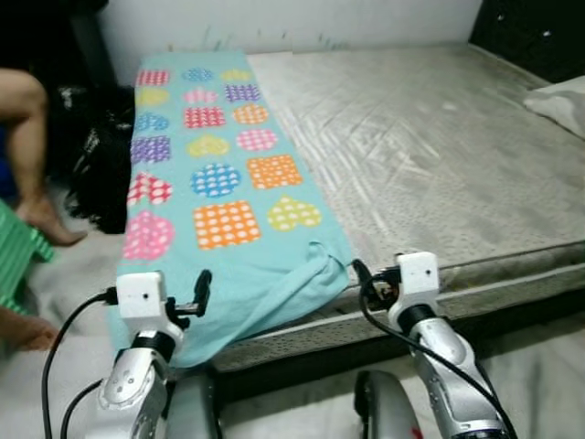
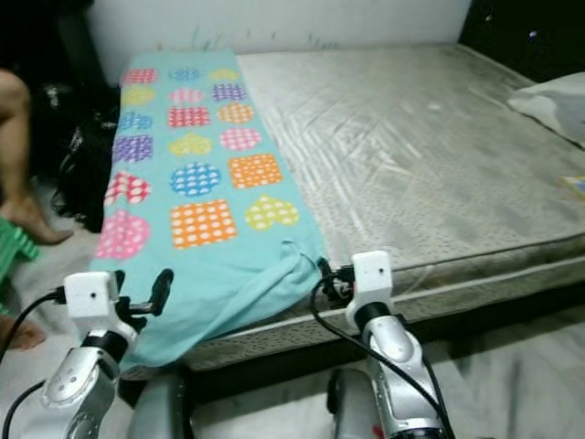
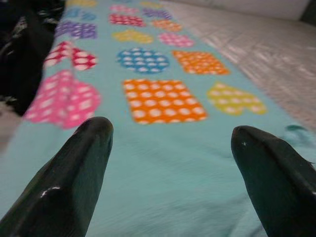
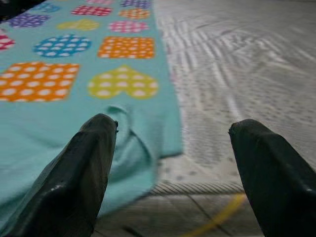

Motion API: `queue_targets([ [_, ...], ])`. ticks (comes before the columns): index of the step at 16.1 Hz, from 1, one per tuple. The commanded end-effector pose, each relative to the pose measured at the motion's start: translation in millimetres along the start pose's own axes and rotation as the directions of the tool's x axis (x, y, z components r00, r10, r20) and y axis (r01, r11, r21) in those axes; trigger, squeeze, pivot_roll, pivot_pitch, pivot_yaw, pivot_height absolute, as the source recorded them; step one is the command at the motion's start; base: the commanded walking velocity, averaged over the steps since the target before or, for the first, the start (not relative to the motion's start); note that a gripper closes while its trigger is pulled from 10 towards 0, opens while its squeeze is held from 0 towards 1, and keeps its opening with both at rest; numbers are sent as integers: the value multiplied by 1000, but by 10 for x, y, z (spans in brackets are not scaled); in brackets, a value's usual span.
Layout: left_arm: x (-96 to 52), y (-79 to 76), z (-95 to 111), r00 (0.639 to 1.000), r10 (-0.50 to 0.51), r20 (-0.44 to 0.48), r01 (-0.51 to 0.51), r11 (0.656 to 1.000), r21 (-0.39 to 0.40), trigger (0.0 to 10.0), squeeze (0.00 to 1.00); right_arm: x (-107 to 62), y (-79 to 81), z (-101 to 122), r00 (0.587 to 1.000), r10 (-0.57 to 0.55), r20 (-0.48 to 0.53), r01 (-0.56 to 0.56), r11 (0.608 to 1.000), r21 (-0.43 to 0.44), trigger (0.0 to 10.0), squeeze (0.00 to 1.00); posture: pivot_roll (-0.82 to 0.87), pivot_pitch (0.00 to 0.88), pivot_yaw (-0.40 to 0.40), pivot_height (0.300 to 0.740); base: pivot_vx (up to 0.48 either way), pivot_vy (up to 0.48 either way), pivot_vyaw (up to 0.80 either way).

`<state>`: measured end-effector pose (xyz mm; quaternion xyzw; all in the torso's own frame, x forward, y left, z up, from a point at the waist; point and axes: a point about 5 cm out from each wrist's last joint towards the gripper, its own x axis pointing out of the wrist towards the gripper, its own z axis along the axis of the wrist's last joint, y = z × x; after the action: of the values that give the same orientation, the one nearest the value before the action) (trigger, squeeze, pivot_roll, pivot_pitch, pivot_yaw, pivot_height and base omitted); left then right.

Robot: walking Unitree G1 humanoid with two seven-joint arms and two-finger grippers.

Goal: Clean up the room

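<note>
A teal blanket (image 1: 219,183) printed with coloured dotted hearts and squares lies lengthwise along the left side of a bare grey mattress (image 1: 439,146). Its near end (image 1: 274,293) is rumpled and droops over the bed's front edge. My left gripper (image 1: 196,297) hovers open at that near end, over the left part of the cloth (image 3: 163,163). At the blanket's near right corner (image 4: 133,133) is my right gripper (image 1: 364,279), also open, with the corner between and just beyond its fingers. Neither gripper holds anything.
A white pillow (image 1: 559,99) lies at the mattress's far right. A person's bare leg (image 1: 27,137) and foot stand left of the bed, beside a black bag (image 1: 101,169) and a green striped stool (image 1: 16,256). The floor is pale.
</note>
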<state>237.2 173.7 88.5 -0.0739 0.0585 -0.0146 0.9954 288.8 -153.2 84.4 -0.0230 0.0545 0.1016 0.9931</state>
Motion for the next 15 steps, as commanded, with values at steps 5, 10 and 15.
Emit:
queue_targets([
  [5,106,23,74,1000,22,13,-22,999,23,10000,0,128,21,-31,993,86,-85,-90,995,-49,10000,0,-55,52,23,533,0,0,0],
  [10,13,126,54,999,48,-14,-47,998,48,10000,0,94,323,-205,938,272,-216,-296,951,-91,10000,0,-44,121,39,533,0,0,0],
  [15,-188,-60,69,999,-11,-39,13,999,49,10000,0,224,559,-98,971,188,-145,-196,980,-39,10000,0,23,192,40,533,0,0,0],
])
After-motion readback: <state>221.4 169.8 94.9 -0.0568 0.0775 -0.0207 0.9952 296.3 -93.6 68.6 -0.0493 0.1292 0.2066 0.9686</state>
